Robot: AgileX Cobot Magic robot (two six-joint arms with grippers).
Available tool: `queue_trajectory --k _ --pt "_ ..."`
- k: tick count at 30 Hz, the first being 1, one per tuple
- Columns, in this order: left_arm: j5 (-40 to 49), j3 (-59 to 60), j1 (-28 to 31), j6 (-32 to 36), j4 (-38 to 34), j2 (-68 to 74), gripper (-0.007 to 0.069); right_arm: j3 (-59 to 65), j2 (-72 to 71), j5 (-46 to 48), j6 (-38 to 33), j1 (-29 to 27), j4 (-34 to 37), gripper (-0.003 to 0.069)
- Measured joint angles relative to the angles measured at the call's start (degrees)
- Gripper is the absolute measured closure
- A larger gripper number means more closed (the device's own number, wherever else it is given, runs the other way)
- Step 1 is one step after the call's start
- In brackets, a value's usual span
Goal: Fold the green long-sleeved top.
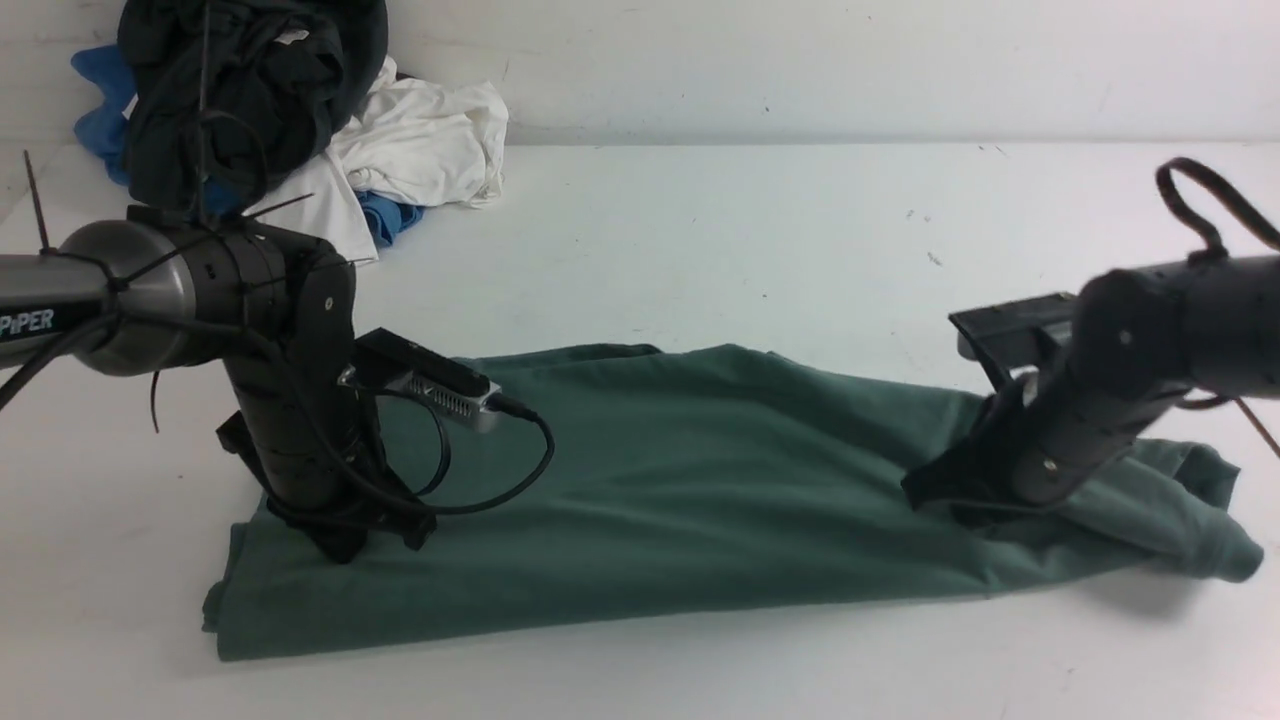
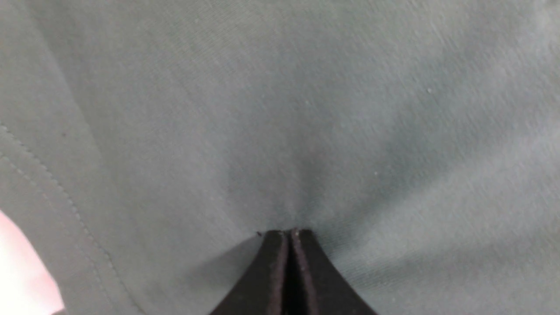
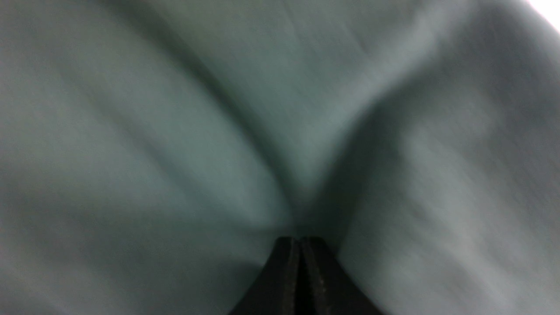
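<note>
The green long-sleeved top (image 1: 680, 490) lies as a long band across the near half of the white table, with a bunched sleeve and its cuff (image 1: 1225, 550) at the right end. My left gripper (image 1: 370, 535) stands nearly upright on the top's left end. It is shut, its tips (image 2: 290, 232) pressing a dimple into the cloth (image 2: 280, 109). My right gripper (image 1: 925, 495) slants down onto the top's right part and is blurred. It is shut too, its tips (image 3: 299, 239) set in a crease of the fabric (image 3: 175, 131). No cloth shows between either pair of jaws.
A heap of other clothes sits at the far left against the wall: a black garment (image 1: 250, 90) on top, a white one (image 1: 420, 140) and a blue one (image 1: 100, 100). Bare white tabletop (image 1: 800, 250) stretches behind the top.
</note>
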Motion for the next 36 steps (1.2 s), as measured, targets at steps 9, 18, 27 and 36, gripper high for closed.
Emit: queue_trajectory --k 9,18,27,36 --pt "-0.4 2.3 0.0 -0.1 -2.0 -10.3 0.0631 5.2 -21.9 7.0 4.1 0.0 -7.8 0.0655" --pt "-3.5 2.3 0.0 -0.1 -2.1 -9.4 0.0631 6.0 -28.8 18.5 9.4 -5.4 -15.1 0.0466" --pt "-4.9 2.3 0.0 -0.1 -2.1 -3.7 0.0631 12.9 -24.1 12.1 7.8 -13.6 -12.7 0.0160" --pt "-4.6 1.2 0.0 -0.1 -2.1 -0.4 0.0631 13.9 -12.5 2.9 7.3 -13.6 -13.8 0.0179"
